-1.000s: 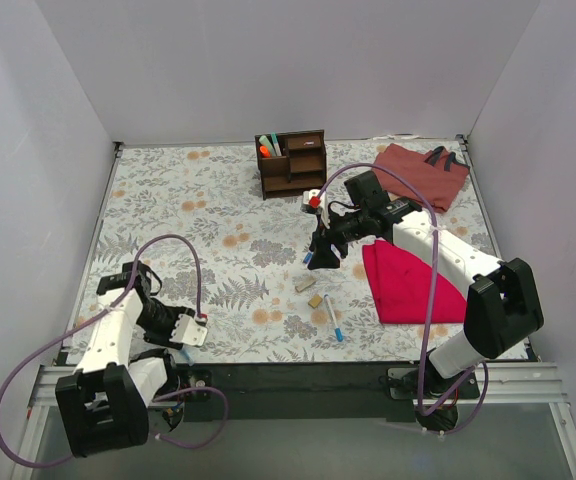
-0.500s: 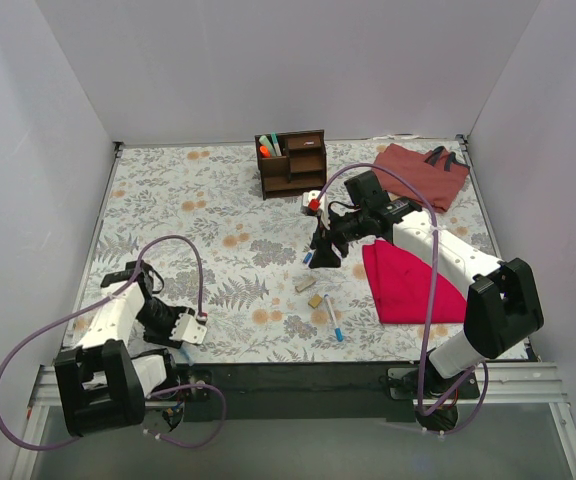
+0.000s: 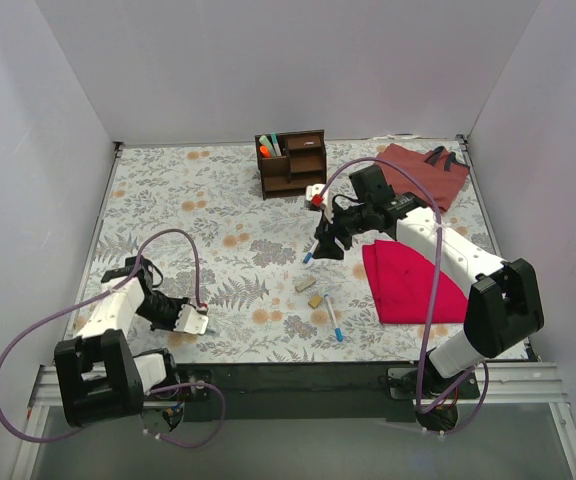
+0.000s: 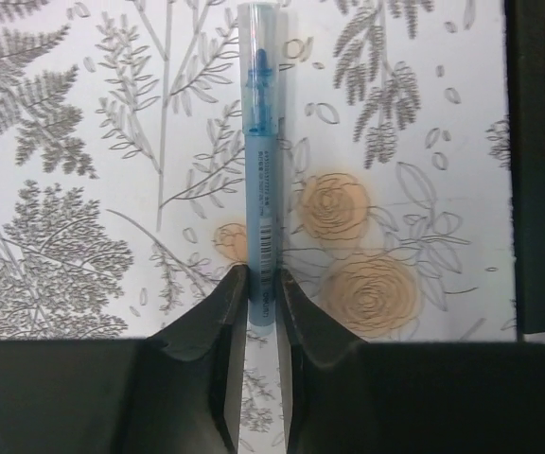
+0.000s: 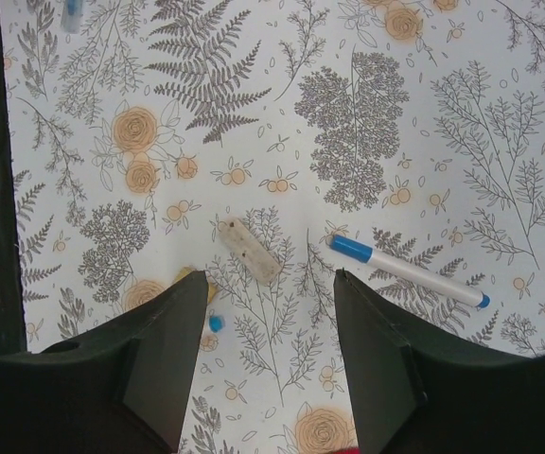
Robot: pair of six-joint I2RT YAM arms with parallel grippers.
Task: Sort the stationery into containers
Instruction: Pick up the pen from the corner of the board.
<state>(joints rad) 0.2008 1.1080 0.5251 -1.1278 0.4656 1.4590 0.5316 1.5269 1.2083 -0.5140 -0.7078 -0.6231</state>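
Observation:
My left gripper (image 3: 200,321) (image 4: 260,274) is shut on a translucent blue pen (image 4: 258,142) that lies along the flowered table near the front left. My right gripper (image 3: 326,246) (image 5: 271,276) is open and empty, above mid-table. Below it lie a white pen with a blue cap (image 5: 407,272) (image 3: 310,256), a tan eraser (image 5: 248,250) (image 3: 305,284) and a second eraser (image 3: 315,300), half hidden by a finger in the right wrist view. Another blue-tipped pen (image 3: 334,318) lies nearer the front. The dark wooden organiser (image 3: 291,162) stands at the back, with green and orange markers (image 3: 268,147) in it.
A flat red cloth (image 3: 403,280) lies right of the loose items. A reddish-brown bag (image 3: 423,172) sits at the back right. White walls close in the table on three sides. Purple cables loop over both arms.
My right gripper has shifted a little back, uncovering the white pen. My left arm has reached out slightly, its gripper edging back along the table.

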